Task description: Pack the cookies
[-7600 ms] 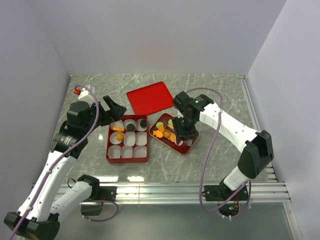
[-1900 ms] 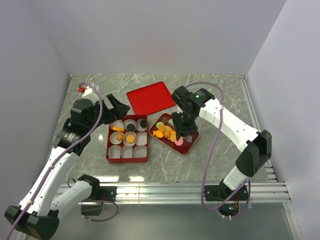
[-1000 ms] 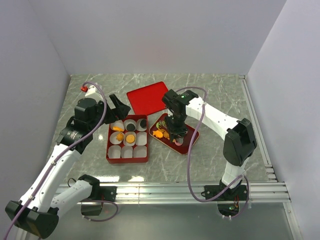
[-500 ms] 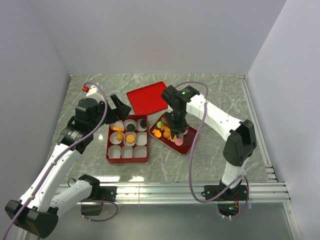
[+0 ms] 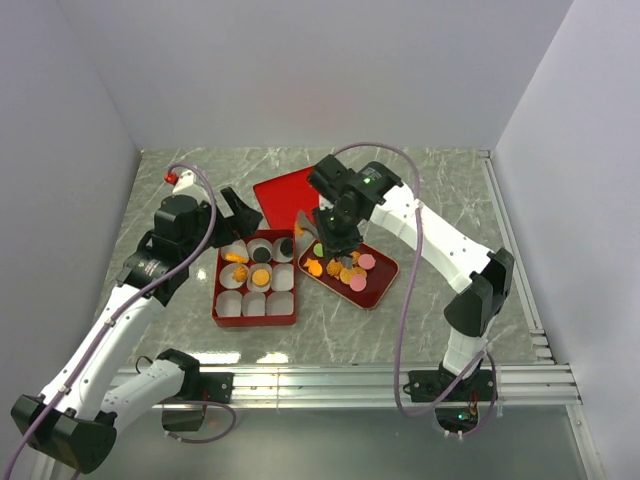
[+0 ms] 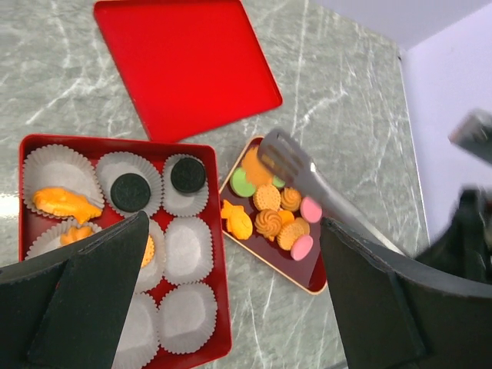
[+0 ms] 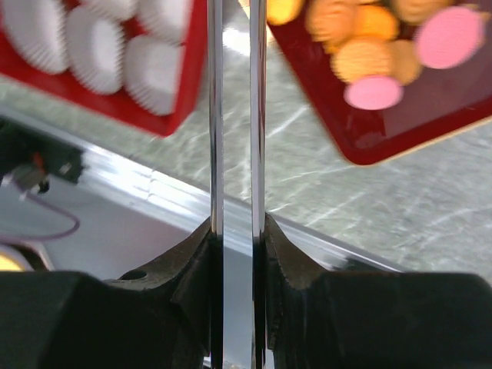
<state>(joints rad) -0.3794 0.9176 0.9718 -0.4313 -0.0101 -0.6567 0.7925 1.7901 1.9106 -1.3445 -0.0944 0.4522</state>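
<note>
1. Your cookies (image 6: pixel 267 198) lie mostly in the shallow red tray (image 6: pixel 314 270), which sits just right of the red box (image 6: pixel 219 254). They are orange, green and pink pieces, crowded toward the tray's left side.
2. The box holds nine white paper cups (image 6: pixel 187 250). Two cups in the far row carry black discs, and three cups toward the left carry orange pieces.
3. The red lid (image 6: pixel 184 65) lies flat on the marble table (image 6: pixel 346 92) beyond the box and the tray.
4. Your right gripper (image 7: pixel 236 234) is clamped on metal tongs (image 7: pixel 216 115), whose two blades are squeezed almost together. In the top view its wrist hangs over the tray's far corner and the lid's near edge, hiding both.
5. In the right wrist view the blades run off the top edge, so you cannot tell whether anything sits between the tips. The left wrist view shows the tongs' flat end over the tray's far cookies (contact cannot be judged).
6. Your left gripper (image 5: pixel 238 213) is spread wide and holds nothing. It hangs beyond the box's far-left corner.
7. In the left wrist view its fingers (image 6: pixel 84 300) mask the near-left cups, while the top view shows all nine.
</note>
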